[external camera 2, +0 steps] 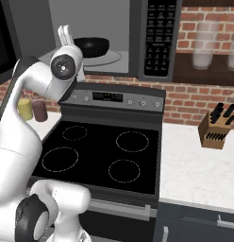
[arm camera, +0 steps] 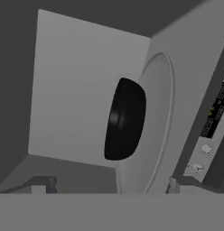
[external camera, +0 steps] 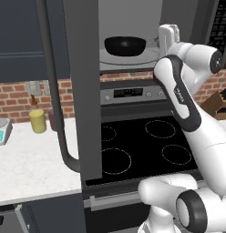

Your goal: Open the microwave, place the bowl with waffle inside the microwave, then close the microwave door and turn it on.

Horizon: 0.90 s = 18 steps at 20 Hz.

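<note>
Left base view: the microwave (external camera: 133, 27) stands open up top, its door (external camera: 83, 91) swung wide toward the camera, the curved handle (external camera: 55, 104) running down its near edge. The bowl (external camera: 125, 46) sits on the turntable (external camera: 128, 58) inside the pale cavity. The gripper (external camera: 168, 37) hangs at the bowl's 3 o'clock, just beside it and apart from it, at the mouth of the cavity. Below lies the stove (external camera: 137, 145); at 9 o'clock a yellow cup (external camera: 38, 121) stands on the counter (external camera: 33, 168).

Right base view: the bowl (external camera 2: 92, 47) rests on the turntable, the keypad (external camera 2: 159, 38) at its 3 o'clock. The gripper (external camera 2: 67, 35) pokes up at the bowl's 9 o'clock, close by, holding nothing. A knife block (external camera 2: 215, 127) sits far off at 3 o'clock on the counter.

Hand view: rolled sideways, the bowl (arm camera: 125, 119) shows edge-on against the turntable (arm camera: 154, 126), dead centre. The two finger tips (arm camera: 41, 184) stand spread wide at the bottom edge, nothing between them. The waffle is hidden within the bowl.
</note>
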Motion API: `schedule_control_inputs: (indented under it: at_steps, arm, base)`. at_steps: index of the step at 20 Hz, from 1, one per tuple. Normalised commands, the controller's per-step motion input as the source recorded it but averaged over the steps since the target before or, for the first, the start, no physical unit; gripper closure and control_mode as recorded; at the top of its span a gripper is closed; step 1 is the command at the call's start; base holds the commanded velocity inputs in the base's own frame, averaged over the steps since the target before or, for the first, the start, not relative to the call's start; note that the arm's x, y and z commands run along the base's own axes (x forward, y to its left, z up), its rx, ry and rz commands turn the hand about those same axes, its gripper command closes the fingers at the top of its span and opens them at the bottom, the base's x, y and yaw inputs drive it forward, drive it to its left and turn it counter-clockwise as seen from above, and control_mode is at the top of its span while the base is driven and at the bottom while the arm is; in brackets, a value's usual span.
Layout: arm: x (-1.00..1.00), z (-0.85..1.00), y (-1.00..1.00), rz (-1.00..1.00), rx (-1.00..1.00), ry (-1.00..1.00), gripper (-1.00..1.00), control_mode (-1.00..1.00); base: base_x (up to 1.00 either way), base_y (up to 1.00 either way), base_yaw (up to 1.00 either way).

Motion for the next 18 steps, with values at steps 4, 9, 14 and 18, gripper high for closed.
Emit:
schedule_control_inputs:
  at_steps: [4,9,14,18]
  arm:
    - [-0.55,-0.03,0.02,0.0,-0.12,0.0,-1.0,-1.0]
    - [-0.46,-0.31,0.03,0.0,-0.18,-0.03,-1.0,-1.0]
    - [-0.07,-0.51,0.11,0.0,-0.16,-0.17,-1.0,-1.0]
    - [0.0,-0.68,0.32,0.0,-0.22,-0.16,-1.0,-1.0]
  base:
    - [0.0,0.0,0.0]
    - [0.0,0.0,0.0]
    - [0.0,0.0,0.0]
    - [0.0,0.0,0.0]
